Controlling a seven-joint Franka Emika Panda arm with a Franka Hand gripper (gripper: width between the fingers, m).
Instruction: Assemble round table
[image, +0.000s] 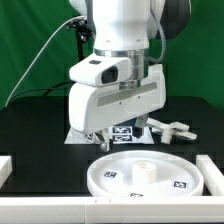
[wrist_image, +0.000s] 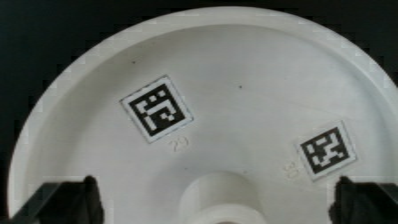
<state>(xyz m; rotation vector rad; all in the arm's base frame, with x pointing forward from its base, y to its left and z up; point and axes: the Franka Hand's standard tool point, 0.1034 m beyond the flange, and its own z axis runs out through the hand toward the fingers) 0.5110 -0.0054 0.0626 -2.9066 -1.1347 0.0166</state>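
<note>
My jaws: spread wide on my gripper (image: 98, 138) (wrist_image: 222, 203), pinching nothing. In the wrist view, one dark finger (wrist_image: 68, 200) shows at each side.
Under me: the round disc (image: 118, 178) (wrist_image: 231, 70) lies flat on the black table (image: 35, 130), rimmed face up, two square tags showing in the wrist view.
Post (image: 143, 170) (wrist_image: 228, 192): short and upright at the disc's middle. The wrist view shows it blurred between my fingers, and I cannot tell how far above it I hang.
Edges: the disc's raised rim curves all round; white edge rails (image: 8, 166) line the table's sides and its near edge.
Open room: bare black table to the exterior view's left of the disc.
Nearby: the cross-shaped piece (image: 170, 128) lies beyond the disc on the exterior view's right, apart from it and just beside the marker board (image: 125, 131), which my body partly hides.
</note>
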